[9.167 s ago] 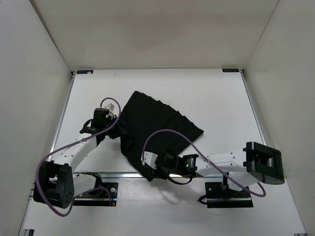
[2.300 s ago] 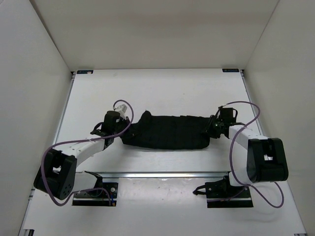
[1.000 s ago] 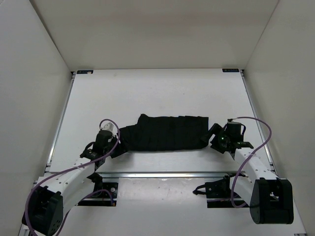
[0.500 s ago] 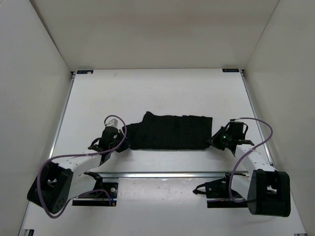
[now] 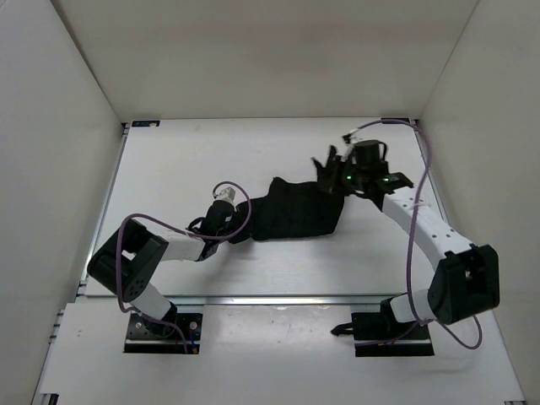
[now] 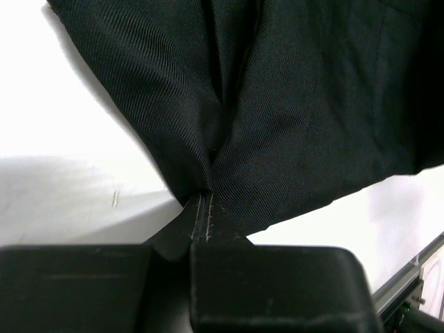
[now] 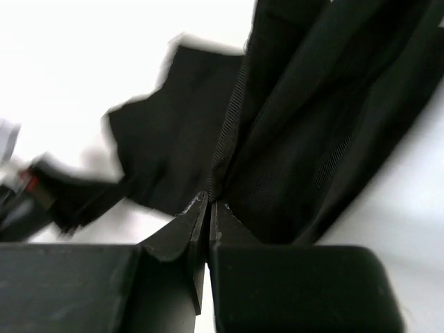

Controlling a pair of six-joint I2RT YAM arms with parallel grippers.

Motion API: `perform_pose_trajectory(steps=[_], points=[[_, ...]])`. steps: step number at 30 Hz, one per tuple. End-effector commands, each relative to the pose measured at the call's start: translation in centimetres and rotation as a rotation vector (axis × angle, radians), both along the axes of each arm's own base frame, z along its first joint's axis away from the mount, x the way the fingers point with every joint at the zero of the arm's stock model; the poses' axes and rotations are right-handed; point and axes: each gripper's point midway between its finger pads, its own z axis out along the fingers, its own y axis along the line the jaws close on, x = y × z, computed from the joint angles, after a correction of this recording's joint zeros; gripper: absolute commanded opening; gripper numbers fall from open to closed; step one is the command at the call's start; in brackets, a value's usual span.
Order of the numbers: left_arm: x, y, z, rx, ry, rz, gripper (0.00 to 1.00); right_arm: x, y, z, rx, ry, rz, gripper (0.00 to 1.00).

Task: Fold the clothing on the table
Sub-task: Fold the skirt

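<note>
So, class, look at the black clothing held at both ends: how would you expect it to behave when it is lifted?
Probably floppy: the clothing drapes between the two shut jaws and gathers into folds at each pinch. Likely light, since small pinches at its edge hold it. Its ribbed weave may resist slipping.

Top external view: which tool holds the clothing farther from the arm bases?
The right tool, pinching the clothing far up the table; the left tool grips nearer the bases.

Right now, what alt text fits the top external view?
Black clothing stretches diagonally across the white table, pinched at both ends. The left end effector grips its near-left end and the right end effector grips its far-right end.
</note>
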Motion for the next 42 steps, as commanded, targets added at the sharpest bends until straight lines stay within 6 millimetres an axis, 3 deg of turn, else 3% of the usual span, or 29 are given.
perform_pose_trajectory(steps=[1,2,4,6,10,14,16,20,22,23,24,27,29,31,32,34,35,36,37,38,40,42], points=[[1.6,-0.7,0.9,-0.016,-0.045,0.018,0.0,-0.1,6.0,0.7,0.008,-0.037,0.169,0.0],[1.6,-0.6,0.9,-0.021,-0.045,0.021,0.0,-0.5,8.1,1.5,0.025,-0.057,0.216,0.0],[1.4,-0.5,0.6,-0.025,-0.039,0.019,0.0,-0.9,11.0,0.3,0.04,-0.031,0.286,0.0],[1.3,-0.3,0.5,-0.025,-0.039,0.023,0.0,-1.8,14.3,0.3,0.07,-0.032,0.354,0.0],[1.2,0.0,0.5,-0.022,-0.043,0.025,0.0,-2.8,17.9,-1.9,0.095,0.013,0.427,0.0],[1.0,0.1,0.3,-0.023,-0.037,0.025,0.0,-4.3,20.4,-4.4,0.091,0.077,0.494,0.0],[1.0,0.4,0.2,-0.025,-0.031,0.036,0.0,-4.9,21.5,-4.8,0.087,0.086,0.521,0.0],[0.4,0.3,0.8,-0.051,-0.029,0.028,0.0,-5.6,22.3,-6.6,0.091,0.128,0.557,0.0],[0.1,0.7,0.9,-0.048,-0.015,0.035,0.11,-5.2,22.8,-6.8,0.103,0.107,0.58,0.05],[-0.5,0.9,0.9,-0.055,0.004,0.035,0.3,-4.8,22.9,-6.7,0.104,0.087,0.589,0.19],[-1.1,1.2,1.1,-0.068,0.021,0.035,0.47,-4.1,22.9,-6.6,0.094,0.069,0.586,0.21],[-3.0,2.7,1.5,-0.097,0.053,0.051,0.63,-2.5,22.6,-5.3,0.064,-0.001,0.607,0.47],[-4.1,3.6,2.1,-0.115,0.056,0.059,0.65,-2.3,22.5,-3.5,0.076,-0.046,0.613,0.52],[-4.7,4.6,2.8,-0.114,0.04,0.073,0.67,-2.4,22.0,0.5,0.103,-0.166,0.603,0.56],[-5.2,4.9,3.5,-0.117,0.029,0.068,0.66,-2.7,21.0,2.1,0.111,-0.209,0.57,0.58],[-5.8,5.8,4.1,-0.125,0.021,0.078,0.68,-2.9,18.5,2.3,0.106,-0.252,0.476,0.59],[-5.7,6.5,4.8,-0.128,0.0,0.082,0.7,-2.9,17.1,4.2,0.115,-0.311,0.416,0.6],[-6.0,7.1,5.2,-0.124,-0.002,0.059,0.82,-2.9,15.6,2.7,0.119,-0.28,0.365,0.59],[-6.4,7.0,6.0,-0.134,0.016,0.016,0.99,-3.0,13.8,2.5,0.136,-0.282,0.331,0.58],[-6.3,7.6,6.5,-0.122,-0.004,-0.01,0.99,-3.3,13.2,3.2,0.169,-0.281,0.333,0.56],[-6.6,8.2,7.7,-0.065,-0.003,-0.067,0.99,-2.8,10.2,2.0,0.144,-0.239,0.269,0.57],[-6.2,8.4,8.8,-0.028,-0.008,-0.078,0.99,-2.7,8.6,1.8,0.126,-0.245,0.24,0.57]])
